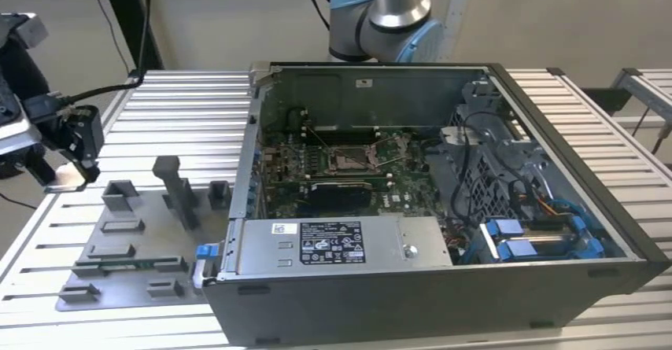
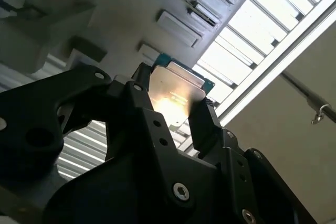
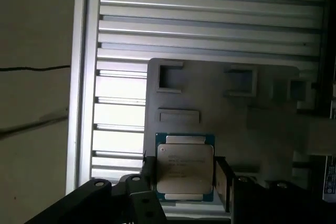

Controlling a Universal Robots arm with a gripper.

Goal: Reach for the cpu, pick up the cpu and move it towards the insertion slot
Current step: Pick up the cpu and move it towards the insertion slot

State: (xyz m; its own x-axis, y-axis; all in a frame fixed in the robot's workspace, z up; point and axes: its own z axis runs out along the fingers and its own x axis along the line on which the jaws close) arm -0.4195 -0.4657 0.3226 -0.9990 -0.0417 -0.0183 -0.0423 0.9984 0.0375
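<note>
The cpu pinched by its edges, the insertion slot lying in the case

The cpu is a small flat square chip with a silvery metal face and a thin green rim. In both wrist views it sits between the two black fingers of the gripper, clamped on two opposite edges. The insertion slot, in the exterior view, is a square socket with a shiny frame and dark centre, flat on the green board inside the open case
</note>
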